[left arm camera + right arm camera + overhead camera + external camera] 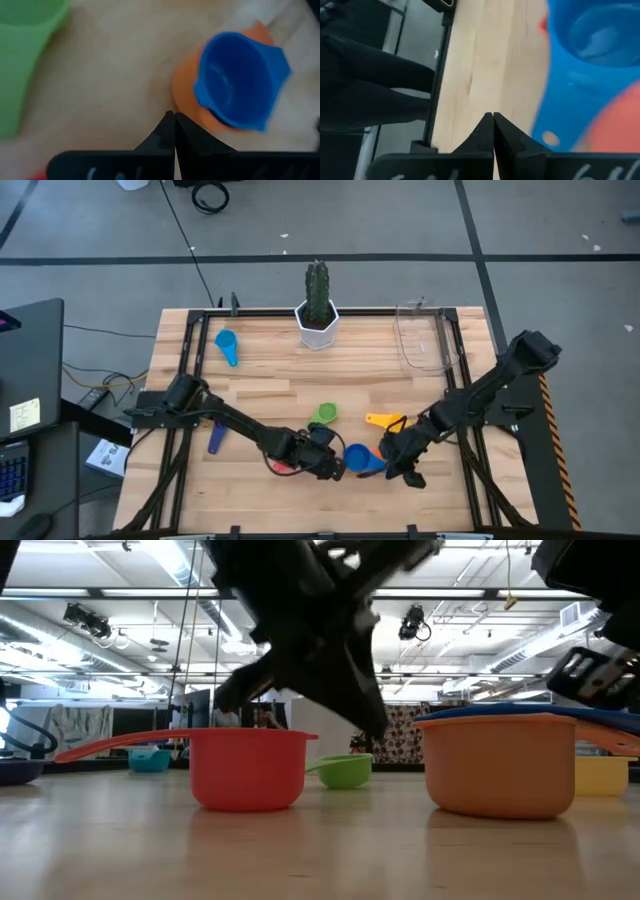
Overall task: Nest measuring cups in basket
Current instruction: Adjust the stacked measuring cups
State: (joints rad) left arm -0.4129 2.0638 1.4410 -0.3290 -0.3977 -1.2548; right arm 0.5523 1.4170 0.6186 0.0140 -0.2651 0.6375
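Blue cup [357, 455] nested in orange cup [186, 92], handle toward right gripper [397, 465]; both grippers pinched closed, empty (left gripper [328, 465] beside).

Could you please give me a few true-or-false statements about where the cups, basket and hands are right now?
1. The blue cup sits inside the orange cup. True.
2. The basket already holds several cups. False: nothing shows inside it; the cups are out on the table.
3. The left hand is shut and holds nothing. True.
4. The light blue cup lies beside the green cup. False: it lies apart, near the table's far left corner.
5. The right hand is open. False: it is shut, empty, beside the blue cup.
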